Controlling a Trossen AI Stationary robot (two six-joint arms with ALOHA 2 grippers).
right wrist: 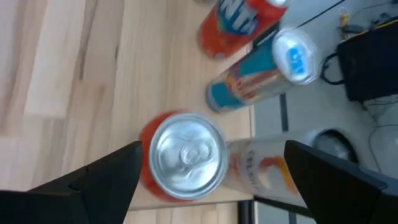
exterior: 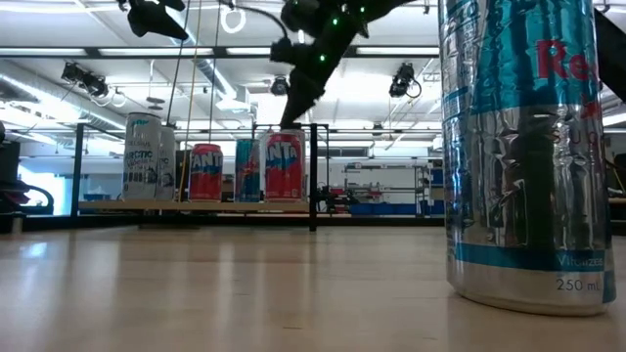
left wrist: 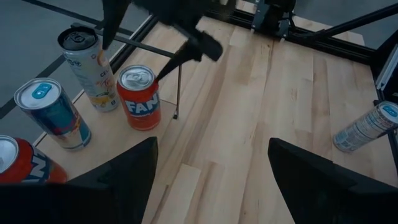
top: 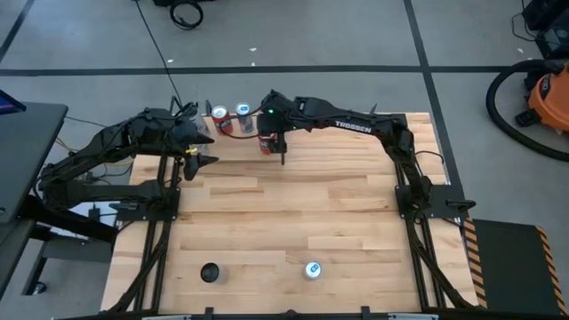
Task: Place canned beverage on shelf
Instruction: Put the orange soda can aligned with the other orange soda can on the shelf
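Right gripper [top: 281, 148] hovering over orange can [top: 266, 142], upper centre of high view, fingers spread wide, gripping nothing. Can standing upright on shelf [top: 240, 135], long axis vertical, lid facing up. Placing step seeming finished; next calling for lifting clear. Left gripper [top: 203, 161] waiting upper left, fingers wide apart.

An orange can [right wrist: 186, 155] with silver top; a blue-and-silver can [exterior: 533, 147] with red lettering.

Lab: taped floor [top: 356, 67], ceiling rigs
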